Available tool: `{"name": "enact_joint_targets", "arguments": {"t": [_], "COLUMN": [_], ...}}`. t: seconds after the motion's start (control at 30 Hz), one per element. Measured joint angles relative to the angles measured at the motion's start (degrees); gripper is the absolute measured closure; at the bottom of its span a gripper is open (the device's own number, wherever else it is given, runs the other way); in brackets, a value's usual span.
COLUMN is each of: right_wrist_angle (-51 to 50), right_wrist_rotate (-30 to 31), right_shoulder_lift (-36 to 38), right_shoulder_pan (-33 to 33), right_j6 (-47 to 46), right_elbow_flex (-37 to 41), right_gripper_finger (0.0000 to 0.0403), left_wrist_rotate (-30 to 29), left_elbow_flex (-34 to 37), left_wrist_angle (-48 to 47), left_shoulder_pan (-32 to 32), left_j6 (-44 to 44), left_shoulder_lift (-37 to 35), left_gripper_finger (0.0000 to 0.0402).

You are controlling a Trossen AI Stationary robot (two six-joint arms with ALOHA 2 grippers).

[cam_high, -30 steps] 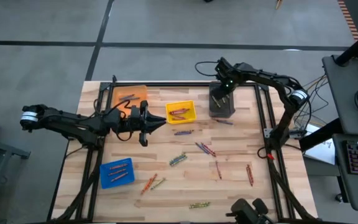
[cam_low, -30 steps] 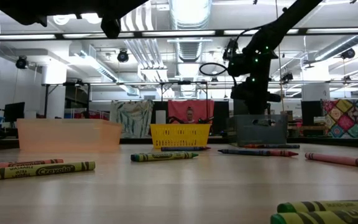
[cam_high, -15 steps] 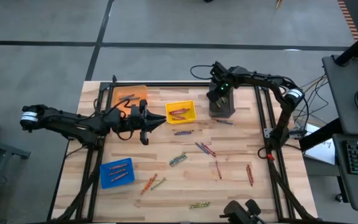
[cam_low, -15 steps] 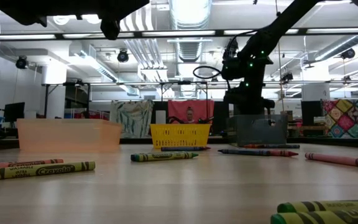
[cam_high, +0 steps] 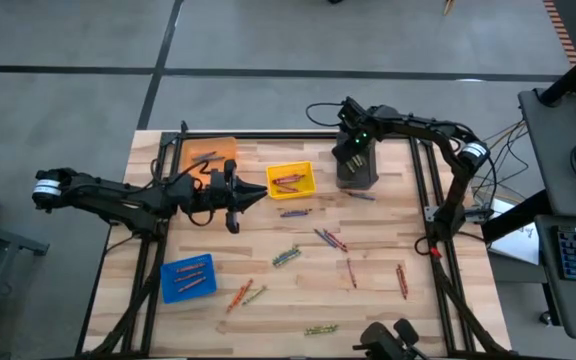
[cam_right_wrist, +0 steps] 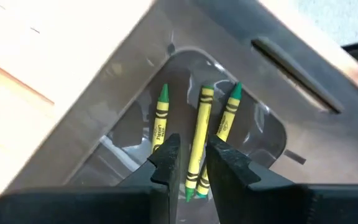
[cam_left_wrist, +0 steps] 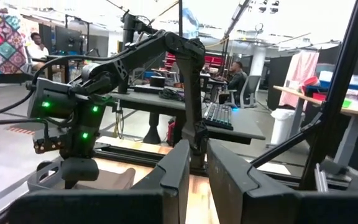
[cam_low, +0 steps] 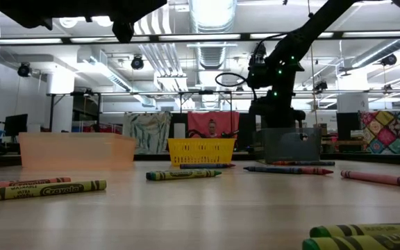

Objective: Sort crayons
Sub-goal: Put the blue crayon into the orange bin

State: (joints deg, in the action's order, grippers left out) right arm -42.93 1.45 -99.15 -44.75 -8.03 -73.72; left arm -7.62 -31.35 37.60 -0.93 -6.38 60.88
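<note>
Nearest the low camera, loose crayons [cam_high: 287, 256] lie scattered over the front and middle of the bench [cam_high: 378, 300], so, as I judge it, much sorting is left. Farther back, the blue bin [cam_high: 188, 277], yellow bin [cam_high: 291, 180] and orange bin [cam_high: 208, 154] each hold some. The left end effector [cam_high: 234, 196] hangs clenched and empty beside the yellow bin, while the right end effector [cam_right_wrist: 189, 163] is over the grey bin [cam_right_wrist: 241, 74], slightly parted and empty above three green crayons.
</note>
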Motion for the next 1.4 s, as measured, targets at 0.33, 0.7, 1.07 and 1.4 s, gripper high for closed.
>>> {"name": "enact_joint_targets", "arguments": {"t": [0.33, 0.7, 1.07, 1.4], "right_wrist_angle": [-0.02, 1.33, 12.07, 21.93], "right_wrist_rotate": [-0.07, 0.07, 2.51, 6.7], "right_shoulder_lift": [7.05, 21.45, 32.28, 37.99], "right_shoulder_pan": [1.98, 15.42, 32.73, 40.57], "right_j6": [1.35, 1.1, -3.46, -5.47], "right_elbow_flex": [-1.02, 0.06, 10.51, 21.91], "right_gripper_finger": [0.0338, 0.0346, 0.0346, 0.0346], "left_wrist_rotate": [-0.46, -0.49, -0.46, -0.44], "left_elbow_flex": [-0.02, -0.04, -5.22, -12.44], "left_wrist_angle": [-4.98, -5.13, -9.53, -15.6], "left_shoulder_pan": [0.0, 0.01, 0.0, 0.0], "left_j6": [3.34, 2.92, 3.35, 7.19], "left_shoulder_lift": [0.59, 8.68, 20.64, 33.3], "left_gripper_finger": [0.0362, 0.0362, 0.0362, 0.0362]}}
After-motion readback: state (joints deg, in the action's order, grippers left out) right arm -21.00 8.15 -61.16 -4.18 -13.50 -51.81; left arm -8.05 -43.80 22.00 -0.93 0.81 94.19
